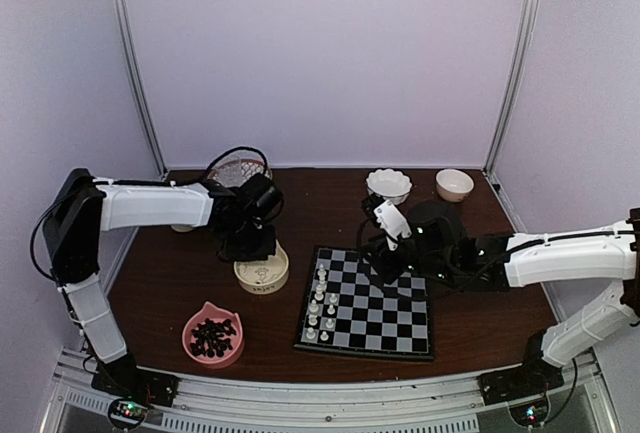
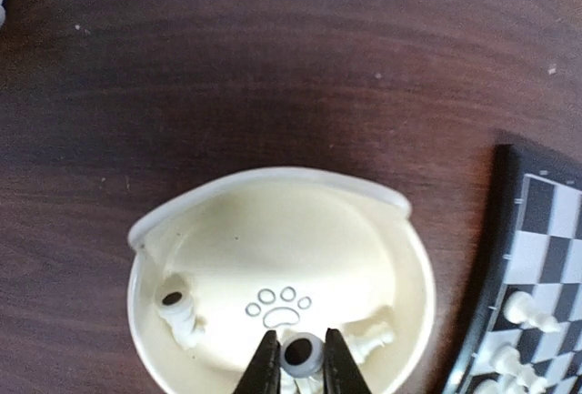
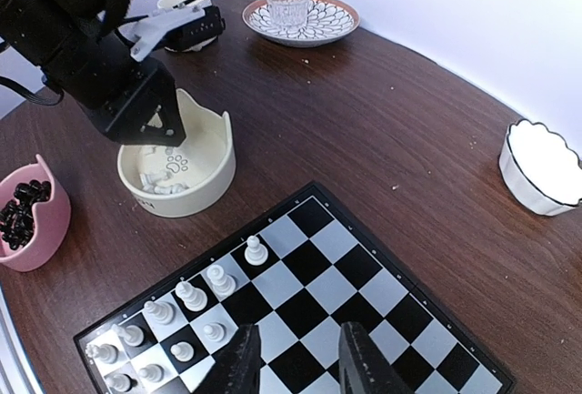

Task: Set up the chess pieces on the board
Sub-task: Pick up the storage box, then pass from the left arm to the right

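A cream bowl (image 2: 273, 176) with a paw print holds loose white chess pieces (image 2: 180, 312). My left gripper (image 2: 302, 362) reaches down into it, its jaws shut on the round base of one lying white chess piece (image 2: 303, 355). The board (image 3: 364, 285) lies right of the bowl, with several white chess pieces (image 3: 219, 279) standing along its left side. Well above the board, my right gripper (image 3: 296, 358) hangs open with nothing between its fingers. From above, the left gripper (image 1: 250, 243) sits over the cream bowl (image 1: 262, 273) and the right gripper (image 1: 385, 263) over the board (image 1: 380, 318).
A pink bowl (image 1: 213, 335) of black pieces stands at the front left. Two white bowls (image 1: 388, 185) (image 1: 454, 184) stand at the back right. A patterned plate carrying a glass (image 3: 300, 16) is at the back left.
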